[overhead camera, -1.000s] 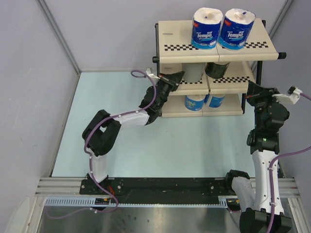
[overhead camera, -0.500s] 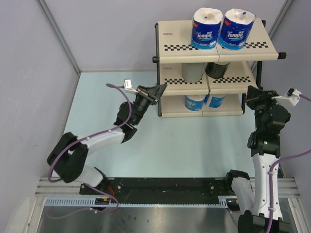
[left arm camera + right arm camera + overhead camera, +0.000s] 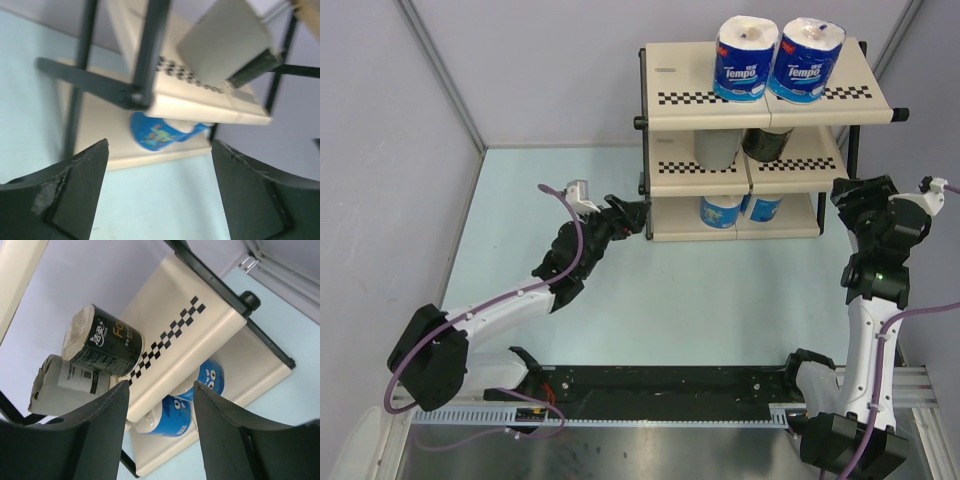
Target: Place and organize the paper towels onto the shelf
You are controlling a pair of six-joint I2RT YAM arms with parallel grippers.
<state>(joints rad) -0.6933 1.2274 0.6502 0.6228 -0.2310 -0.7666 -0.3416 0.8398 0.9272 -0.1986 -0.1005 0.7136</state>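
Observation:
The shelf (image 3: 680, 80) stands at the back right. On its top tier stand two blue-wrapped paper towels (image 3: 747, 58) (image 3: 806, 58). A grey roll (image 3: 718, 148) and a dark roll (image 3: 767, 143) sit on the middle tier, and two more blue rolls (image 3: 721, 211) (image 3: 764, 207) on the bottom tier. My left gripper (image 3: 632, 215) hangs open and empty just left of the shelf's front left post; its wrist view shows a blue roll (image 3: 155, 132) under the checkered edge. My right gripper (image 3: 855, 195) is open and empty off the shelf's right end, facing the dark roll (image 3: 107, 342) and grey roll (image 3: 65, 380).
The pale blue table top (image 3: 720, 300) spreads in front of the shelf. Grey walls (image 3: 390, 150) close in the left and back. A metal rail (image 3: 660, 385) with both arm bases runs along the near edge. The black frame post (image 3: 150, 50) is close ahead of the left fingers.
My left arm has drawn back from the middle tier, down and to the left, and its jaws have opened. The right gripper's jaws have opened too, and it has shifted slightly.

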